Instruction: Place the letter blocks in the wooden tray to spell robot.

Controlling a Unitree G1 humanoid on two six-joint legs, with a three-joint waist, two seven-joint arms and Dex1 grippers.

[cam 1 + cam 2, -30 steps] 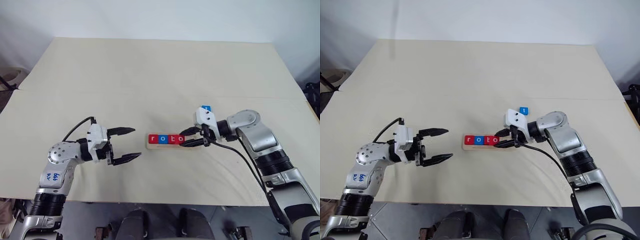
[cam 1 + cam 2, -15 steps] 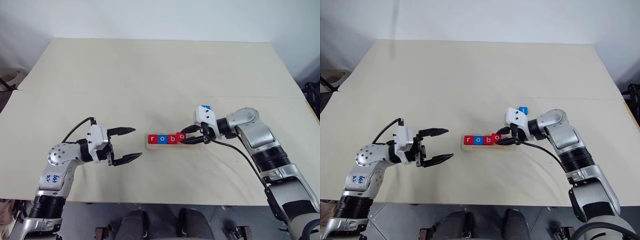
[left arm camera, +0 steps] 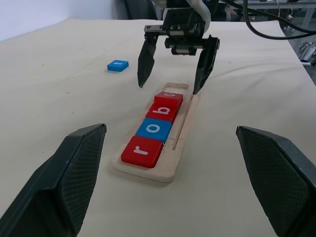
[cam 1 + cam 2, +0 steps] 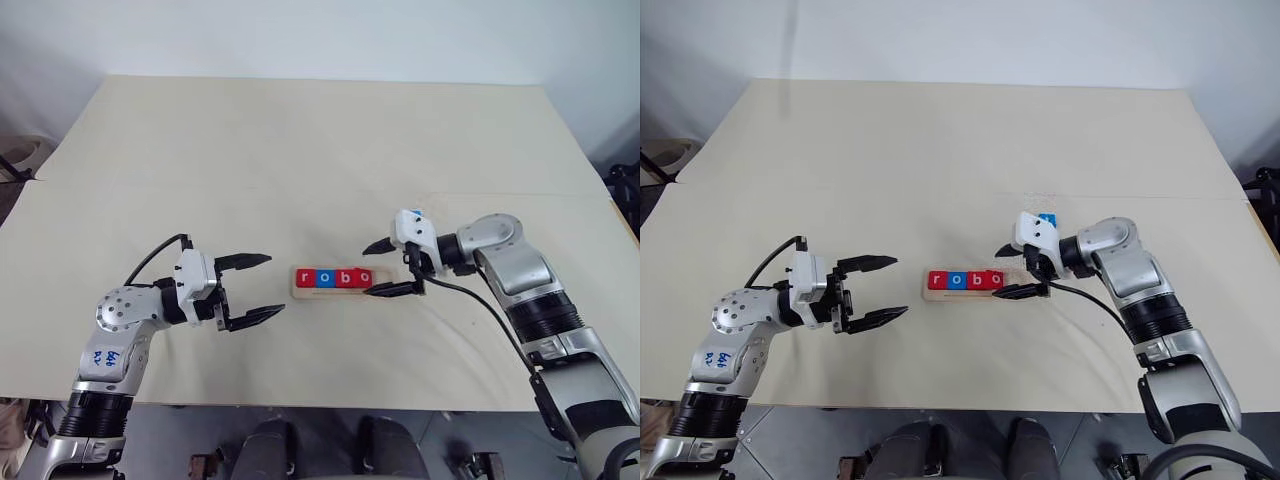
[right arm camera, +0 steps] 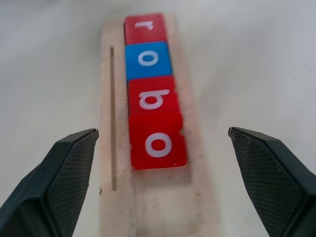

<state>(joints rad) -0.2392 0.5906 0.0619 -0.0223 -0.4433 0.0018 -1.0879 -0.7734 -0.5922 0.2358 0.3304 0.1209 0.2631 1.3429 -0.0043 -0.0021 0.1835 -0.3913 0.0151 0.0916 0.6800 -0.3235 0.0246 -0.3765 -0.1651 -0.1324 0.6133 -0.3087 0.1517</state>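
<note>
Wooden tray [image 4: 343, 290] end straddled by open right hand [image 4: 385, 268], angled down

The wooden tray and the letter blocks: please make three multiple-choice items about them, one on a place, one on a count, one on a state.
1. Where does the blue t block lie?
A. in the wooden tray
B. on the table, outside the tray
C. between the left gripper's fingers

2. How many blocks lie in the wooden tray?
A. two
B. four
C. five

3. How is the right gripper?
A. open, holding nothing
B. shut on a red block
C. shut on the tray's rim

Answers:
1 B: it rests on the table beyond the right gripper.
2 B: r, o, b, o fill four places; the end place is bare.
3 A: its fingers stand wide either side of the tray's end.
</note>
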